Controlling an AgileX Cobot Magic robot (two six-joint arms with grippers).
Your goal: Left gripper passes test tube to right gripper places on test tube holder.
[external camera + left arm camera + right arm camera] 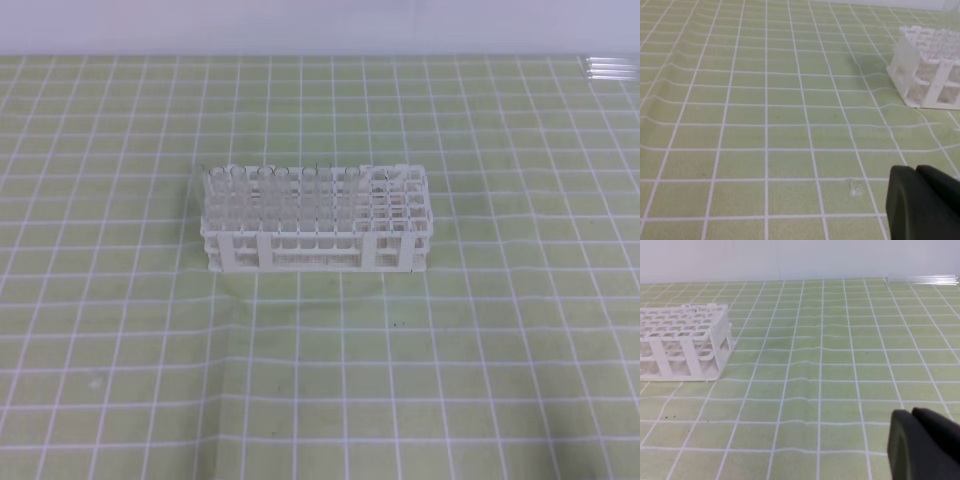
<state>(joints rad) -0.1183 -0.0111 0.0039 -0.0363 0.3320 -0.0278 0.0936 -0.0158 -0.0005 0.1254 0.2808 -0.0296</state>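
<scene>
While both arms idle low over green grid cloth (120, 380): left gripper (922, 205) closed, empty; right gripper (922, 447) likewise closed, empty. Mid-table: test tube holder (315, 250), many tubes upright inside. Far right corner: loose test tube (612, 67) stock, flat. Judged light, slippery, brittle; pinch mid-shaft, gently.

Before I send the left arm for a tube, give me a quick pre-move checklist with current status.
1. Test tube holder upright on the mat: ok.
2. Free holes at its right end: ok, several look empty.
3. Loose test tubes in sight at the far right edge: ok, but faint.
4. Left gripper shut, holding nothing: ok.
5. Right gripper shut, holding nothing: ok.
6. Which loose tube is easiest to grasp: cannot tell.
</scene>
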